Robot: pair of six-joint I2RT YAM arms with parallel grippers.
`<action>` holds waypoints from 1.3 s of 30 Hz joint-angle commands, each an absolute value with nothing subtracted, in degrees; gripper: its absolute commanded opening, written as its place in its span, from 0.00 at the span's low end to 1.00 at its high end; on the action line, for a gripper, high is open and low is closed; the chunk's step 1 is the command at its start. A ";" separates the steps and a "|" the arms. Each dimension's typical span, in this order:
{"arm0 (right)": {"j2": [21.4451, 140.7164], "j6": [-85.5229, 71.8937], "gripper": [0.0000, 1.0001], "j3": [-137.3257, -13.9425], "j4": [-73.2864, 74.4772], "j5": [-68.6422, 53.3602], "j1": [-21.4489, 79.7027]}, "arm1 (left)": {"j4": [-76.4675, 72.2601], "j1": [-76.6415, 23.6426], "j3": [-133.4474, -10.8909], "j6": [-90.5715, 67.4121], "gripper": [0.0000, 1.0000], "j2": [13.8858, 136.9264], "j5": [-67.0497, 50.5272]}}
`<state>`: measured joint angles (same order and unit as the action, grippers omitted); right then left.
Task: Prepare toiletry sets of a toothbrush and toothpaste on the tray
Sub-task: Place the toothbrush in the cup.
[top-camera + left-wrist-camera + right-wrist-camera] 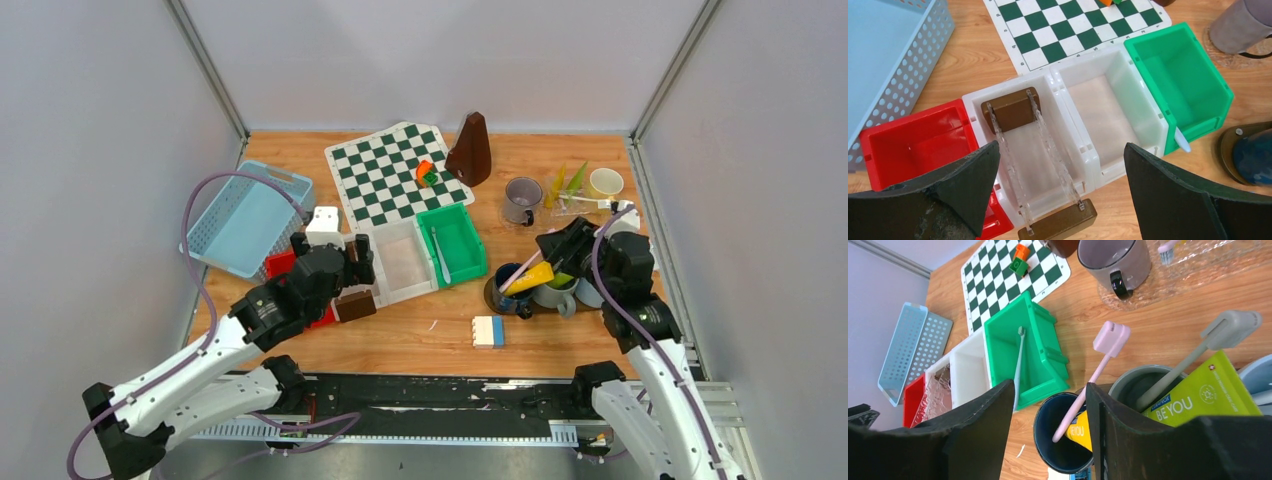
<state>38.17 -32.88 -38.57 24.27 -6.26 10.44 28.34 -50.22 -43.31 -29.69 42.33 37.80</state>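
**Top view only**
- Pale yellow mug (606, 182) at the far right, with loose tubes (578, 178) just left of it.
- White-and-blue block (489, 331) near the front edge of the table (420, 340).
- Brown cone (470, 150) at the corner of the chessboard (390, 175).

**Left wrist view only**
- Red bin (913, 140): nothing seen inside.
- First white bin (979, 107): holds a clear rack (1018, 150) with brown ends, the near end sticking out over the rim.
- Second white bin (1098, 100): nothing seen inside.
- Left gripper (1062, 150): hovers above these bins with its fingers spread wide, gripping nothing.

**Right wrist view only**
- Dark blue mug (1048, 440): holds a pink toothbrush (1098, 365) and a yellow tube (1080, 432).
- Grey-green mug (1133, 380): holds a grey toothbrush (1198, 347) and a green tube (1198, 400).
- Light blue mug (1255, 375): only its edge shows, so its contents cannot be told.
- Green bin (1018, 340): one pale toothbrush (1018, 365) leans on its wall.
- Grey mug (1118, 260): stands on the clear tray (1198, 270), and nothing can be seen in it.
- Right gripper (1049, 387): sits directly over the dark blue mug with its fingers partly spread. The pink handle rises in the gap close to one finger, and nothing is pinched.

**Placement**
- The three filled mugs are bunched together at the near right, off the tray.
- Blue basket (245, 215): lies at the far left.
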 commanded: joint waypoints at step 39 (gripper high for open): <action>59.62 -30.62 0.76 -59.09 37.72 5.28 10.61 | 37.54 -24.70 -48.39 -12.88 1.00 19.11 34.22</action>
